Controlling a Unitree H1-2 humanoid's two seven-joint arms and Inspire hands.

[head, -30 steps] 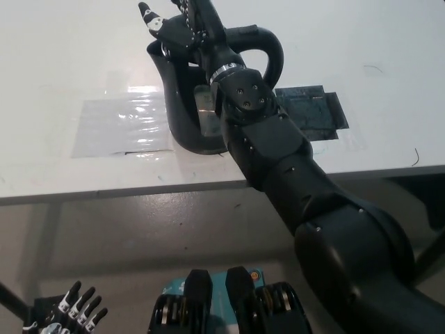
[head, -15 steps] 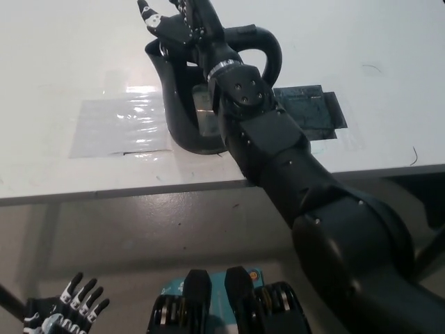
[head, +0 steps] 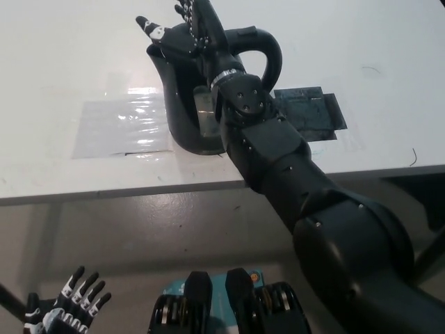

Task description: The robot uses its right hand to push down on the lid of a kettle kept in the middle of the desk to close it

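A black kettle point(head: 186, 104) with a looped handle point(head: 268, 52) stands near the front edge of the white desk point(head: 62, 62). My black right hand point(head: 184, 31) lies flat over the kettle's top with its fingers spread, holding nothing. The lid is hidden under the hand, so I cannot see how it sits. My right forearm point(head: 257, 132) crosses in front of the kettle's right side. My black left hand point(head: 66, 306) rests low at the bottom left, below the desk, fingers apart.
A dark flat mat point(head: 309, 111) lies on the desk right of the kettle. A shiny clear sheet point(head: 122, 125) lies to its left. The desk's front edge point(head: 104, 189) runs across the middle of the picture.
My right hand has settled slightly lower and flatter over the kettle's top. The left hand has shifted a little at the bottom left.
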